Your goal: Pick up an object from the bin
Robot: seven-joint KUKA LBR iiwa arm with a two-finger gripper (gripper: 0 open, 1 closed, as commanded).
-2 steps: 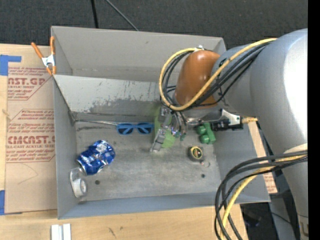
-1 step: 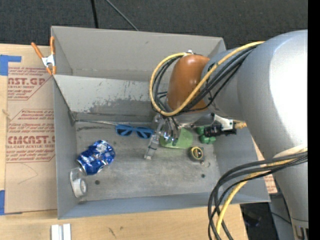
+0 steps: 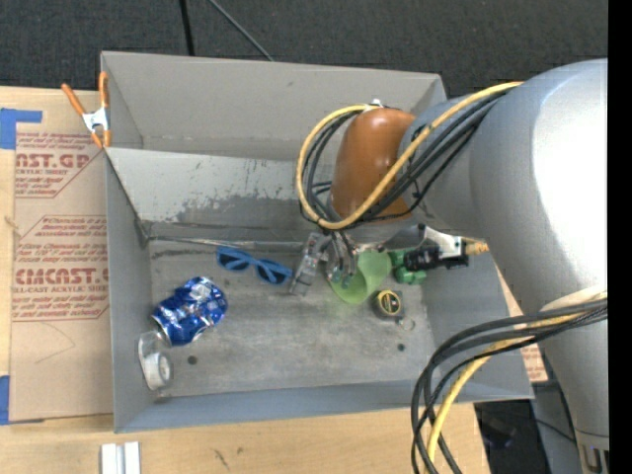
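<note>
1. We find the gripper [image 3: 320, 263] low over the floor of the grey metal bin [image 3: 296, 355], right of centre, below the arm's orange cover [image 3: 370, 161] and its looped yellow and black cables [image 3: 314, 171].
2. We could not establish from this view whether the jaws stand apart or together, and we see nothing held between them.
3. The gripper sits between two items. A light-green cup [image 3: 353, 276] lies just beside it on the right, and a pair of blue sunglasses [image 3: 252, 264] lies on the left with its nearer end close to the gripper. We cannot confirm contact with either.
4. A small round black and yellow item [image 3: 389, 303] lies near the cup, toward the bin's front.
5. A green, black and white item [image 3: 427, 260] lies at the right side of the floor, partly under the arm.
6. A crushed blue can [image 3: 190, 311] lies well apart at the left, with a small pale roll-like item [image 3: 155, 365] just beside it in the front left corner.
</note>
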